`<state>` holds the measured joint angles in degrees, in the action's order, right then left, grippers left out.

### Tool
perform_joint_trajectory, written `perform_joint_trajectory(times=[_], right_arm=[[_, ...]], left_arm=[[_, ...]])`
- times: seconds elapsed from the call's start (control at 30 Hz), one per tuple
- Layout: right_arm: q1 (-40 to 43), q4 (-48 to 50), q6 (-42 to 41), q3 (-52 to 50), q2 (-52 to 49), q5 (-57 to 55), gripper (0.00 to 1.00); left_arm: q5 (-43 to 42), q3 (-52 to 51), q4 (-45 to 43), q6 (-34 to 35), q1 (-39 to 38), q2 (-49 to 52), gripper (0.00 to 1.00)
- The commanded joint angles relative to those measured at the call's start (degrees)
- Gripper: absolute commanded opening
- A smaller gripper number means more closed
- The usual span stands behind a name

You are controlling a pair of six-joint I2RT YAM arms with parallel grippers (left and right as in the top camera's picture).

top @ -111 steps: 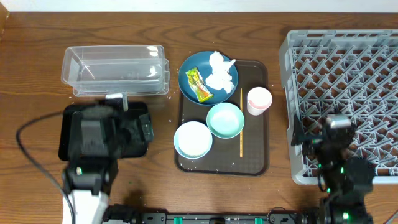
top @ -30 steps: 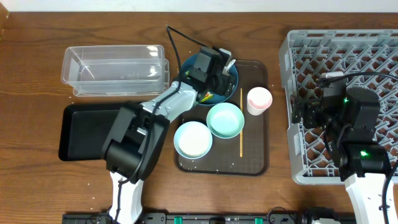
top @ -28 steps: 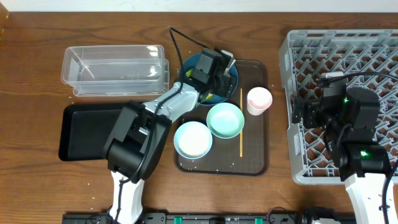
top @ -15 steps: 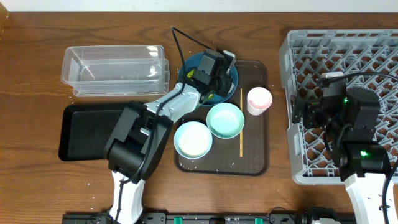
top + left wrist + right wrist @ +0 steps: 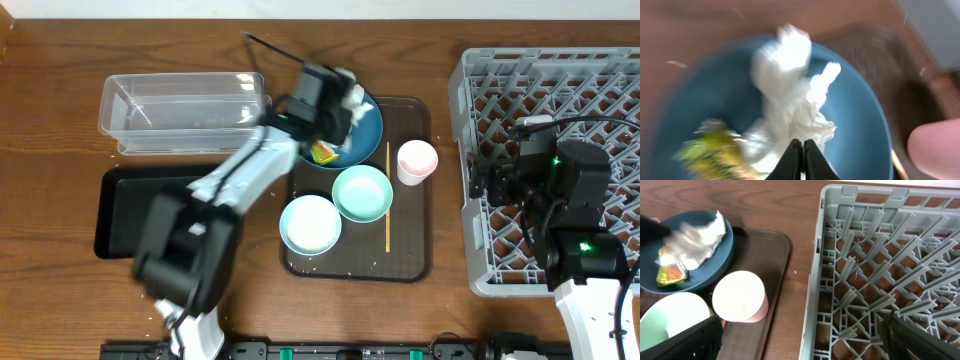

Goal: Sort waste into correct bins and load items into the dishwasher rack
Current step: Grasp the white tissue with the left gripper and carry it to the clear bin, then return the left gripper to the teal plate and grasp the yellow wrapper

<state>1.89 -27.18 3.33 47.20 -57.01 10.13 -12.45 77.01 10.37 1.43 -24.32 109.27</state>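
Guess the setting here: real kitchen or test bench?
Likely a test bench staged as a dish-clearing station: wooden table with two robot arms, a grey dishwasher rack, and a brown tray of dishes, left claw pinching crumpled tissue.

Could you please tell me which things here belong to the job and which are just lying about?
Job: crumpled tissue, snack wrapper, blue plate, pink cup, mint bowl, pale bowl, chopstick, clear tub, black tray, grey rack.
Just lying about: brown serving tray.
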Motion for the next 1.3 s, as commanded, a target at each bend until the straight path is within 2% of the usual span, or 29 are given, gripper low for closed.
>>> perform_joint_trajectory(times=[0.0, 0.23, 0.53, 0.57, 0.6, 0.63, 0.67, 0.8, 0.97, 1.27], right_arm=[[-0.57, 0.13, -0.7, 1.33, 0.0, 0.39, 0.99], [-0.57, 0.11, -0.7, 1.33, 0.0, 0.39, 0.99], [-0.57, 0.11, -0.7, 1.33, 0.0, 0.39, 0.99], [-0.57, 0.13, -0.7, 1.33, 0.0, 0.39, 0.99], [-0.57, 0.13, -0.7, 1.33, 0.0, 0.42, 0.99], [-0.57, 0.13, -0.7, 1.33, 0.0, 0.39, 0.99], [-0.57, 0.13, -0.7, 1.33, 0.0, 0.42, 0.99], [-0.57, 0.13, -0.7, 1.33, 0.0, 0.42, 0.99], [-0.57, 0.13, -0.72, 1.33, 0.0, 0.42, 0.99], [-0.57, 0.09, -0.72, 1.33, 0.0, 0.42, 0.99]], left_arm=[[0.52, 0.85, 1.88, -0.11, 4.04, -6.8, 0.06], [2.43, 0.85, 3.56, -0.13, 12.98, -12.52, 0.06], [7.17, 0.83, 8.15, -0.11, 20.85, -12.31, 0.07], [7.17, 0.83, 8.76, -0.13, 21.35, -12.28, 0.11], [7.17, 0.83, 9.38, -0.13, 21.79, -12.28, 0.21], [7.15, 0.83, 9.84, -0.11, 22.01, -12.28, 0.36], [7.13, 0.83, 10.12, -0.11, 22.05, -12.28, 0.45], [3.15, 0.83, 10.1, -0.09, 21.53, -12.28, 0.57], [-4.76, 0.83, 9.97, -0.13, 19.23, -12.15, 0.61], [-4.9, 0.79, 8.2, -1.03, 10.88, -6.84, 0.61]])
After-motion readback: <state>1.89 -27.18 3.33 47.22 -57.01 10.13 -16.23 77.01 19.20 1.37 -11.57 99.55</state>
